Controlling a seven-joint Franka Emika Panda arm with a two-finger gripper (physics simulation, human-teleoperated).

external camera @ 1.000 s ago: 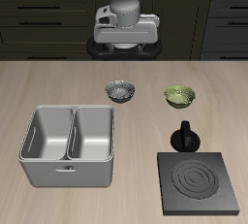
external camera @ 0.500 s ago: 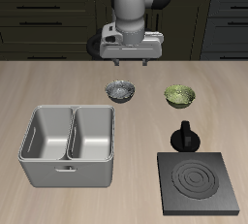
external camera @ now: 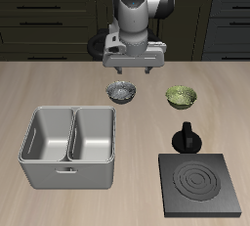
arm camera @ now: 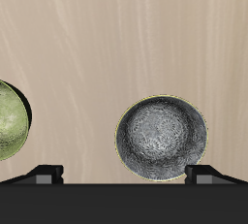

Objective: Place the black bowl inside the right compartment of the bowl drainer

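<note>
**Gripper drops toward the bowl**

Within 1 s the gripper (external camera: 133, 70) has come forward and down, now above the black bowl (external camera: 122, 92), jaws wide, holding nothing. The bowl sits on the table behind the drainer (external camera: 70, 147), ungrasped, beside the green bowl (external camera: 181, 96). No writing is visible.

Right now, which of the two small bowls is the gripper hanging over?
The black bowl, dark grey with a speckled inside. The gripper hangs right above it, while the green bowl sits off to the side, toward the stove plate.
</note>
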